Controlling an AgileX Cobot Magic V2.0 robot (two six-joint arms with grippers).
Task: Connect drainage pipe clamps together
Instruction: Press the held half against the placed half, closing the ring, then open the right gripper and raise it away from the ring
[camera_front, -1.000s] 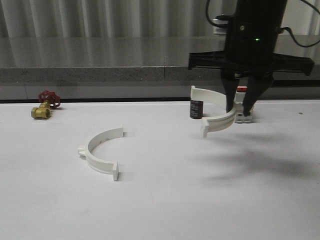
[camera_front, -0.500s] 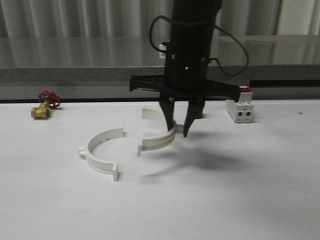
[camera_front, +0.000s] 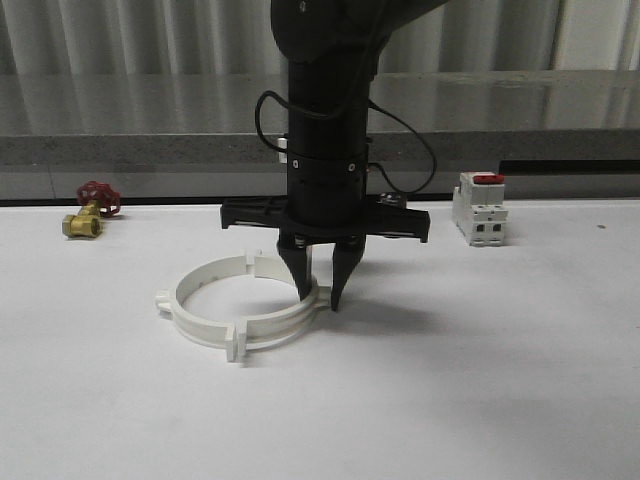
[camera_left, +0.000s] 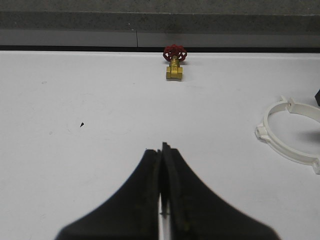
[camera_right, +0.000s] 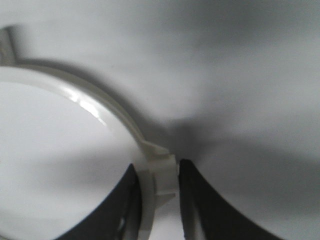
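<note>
Two white drainage pipe clamps lie end to end as a ring on the white table. The left half (camera_front: 185, 315) has its lug pointing left, and in the left wrist view it (camera_left: 287, 152) lies off to one side. My right gripper (camera_front: 318, 292) stands upright over the right half (camera_front: 285, 328), shut on its rim. In the right wrist view the black fingers (camera_right: 187, 180) pinch the rim at its lug (camera_right: 159, 172). My left gripper (camera_left: 161, 148) is shut on nothing above bare table.
A brass valve with a red handle (camera_front: 88, 210) (camera_left: 174, 62) lies at the back left. A white block with a red top (camera_front: 478, 210) stands at the back right. A grey ledge (camera_front: 150, 150) runs along the table's far edge.
My right gripper has carried its clamp half leftward from the back right and down to the table. Its ends now meet the ends of the other half.
</note>
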